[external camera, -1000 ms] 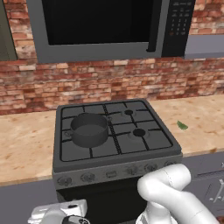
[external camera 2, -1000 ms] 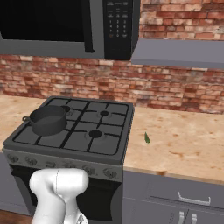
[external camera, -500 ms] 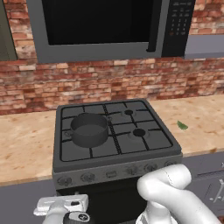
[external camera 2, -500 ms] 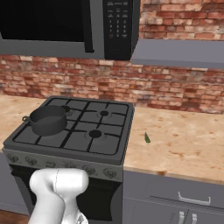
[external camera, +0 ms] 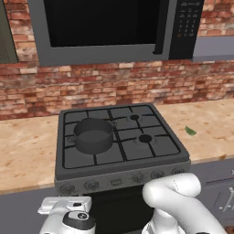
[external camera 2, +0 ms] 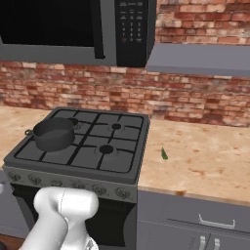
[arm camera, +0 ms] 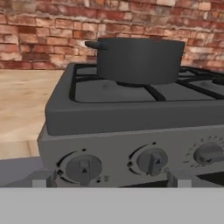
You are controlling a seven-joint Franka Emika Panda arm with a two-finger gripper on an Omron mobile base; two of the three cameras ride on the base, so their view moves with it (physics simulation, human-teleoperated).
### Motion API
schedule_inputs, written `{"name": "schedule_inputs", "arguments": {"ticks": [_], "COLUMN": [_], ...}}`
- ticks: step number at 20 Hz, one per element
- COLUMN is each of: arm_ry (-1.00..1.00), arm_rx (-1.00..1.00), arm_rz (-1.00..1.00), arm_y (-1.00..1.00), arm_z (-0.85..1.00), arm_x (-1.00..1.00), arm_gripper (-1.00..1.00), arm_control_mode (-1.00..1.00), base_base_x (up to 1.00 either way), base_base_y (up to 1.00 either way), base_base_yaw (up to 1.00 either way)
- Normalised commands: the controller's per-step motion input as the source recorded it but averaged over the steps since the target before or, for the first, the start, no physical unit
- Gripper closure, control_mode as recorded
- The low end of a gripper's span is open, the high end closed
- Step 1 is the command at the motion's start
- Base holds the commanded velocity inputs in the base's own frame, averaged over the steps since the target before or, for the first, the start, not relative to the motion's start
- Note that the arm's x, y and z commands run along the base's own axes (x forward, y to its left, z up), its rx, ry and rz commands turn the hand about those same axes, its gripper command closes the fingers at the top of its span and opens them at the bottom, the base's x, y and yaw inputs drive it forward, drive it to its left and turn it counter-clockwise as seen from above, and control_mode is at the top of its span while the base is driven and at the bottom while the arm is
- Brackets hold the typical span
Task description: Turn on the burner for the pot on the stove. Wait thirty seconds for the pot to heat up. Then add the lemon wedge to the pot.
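Hand view looks straight at the front panel of the stove, where the two grey tips of the claw stand wide apart and empty, low before the two leftmost knobs, touching neither. As far as I can judge, nothing of the task is done yet: no flame shows under the pot, no knob is gripped, and the heating wait and the lemon step both lie ahead. The pot sits on the front left burner, directly above and behind those knobs, so one of the pair probably governs it, though the markings are too small to read. In the left base view the hand hangs low in front of the range, left of the white arm. Farther off, the lemon wedge lies on the table right of the stove, well apart from the pot, with nothing between them but bare grates. Beyond, a dark microwave hangs over the stove against the brick wall, high enough, I think, not to hinder a reach.
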Motion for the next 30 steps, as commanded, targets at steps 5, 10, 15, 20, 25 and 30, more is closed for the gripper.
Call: {"name": "schedule_inputs", "arguments": {"ticks": [5,10,15,20,25,30], "arm_ry": [-0.02,-0.06,-0.06,-0.04,-0.06,-0.05], "arm_rx": [-0.05,-0.03,0.0,0.0,0.0,0.0], "arm_rz": [-0.02,0.0,0.0,0.0,0.0,0.0], "arm_y": [0.0,0.0,0.0,0.0,0.02,0.14], "arm_z": [-0.46,-0.36,-0.25,-0.24,-0.22,-0.27], "arm_x": [0.27,0.28,0.37,0.34,0.2,0.16], "arm_gripper": [-1.0,-1.0,-1.0,-1.0,-1.0,-1.0], "arm_control_mode": [-1.0,-1.0,-1.0,-1.0,-1.0,-1.0], "base_base_x": [0.0,0.0,0.0,0.0,0.0,0.0], "base_base_y": [0.0,0.0,0.0,0.0,0.0,0.0], "base_base_yaw": [0.0,0.0,0.0,0.0,0.0,0.0]}}
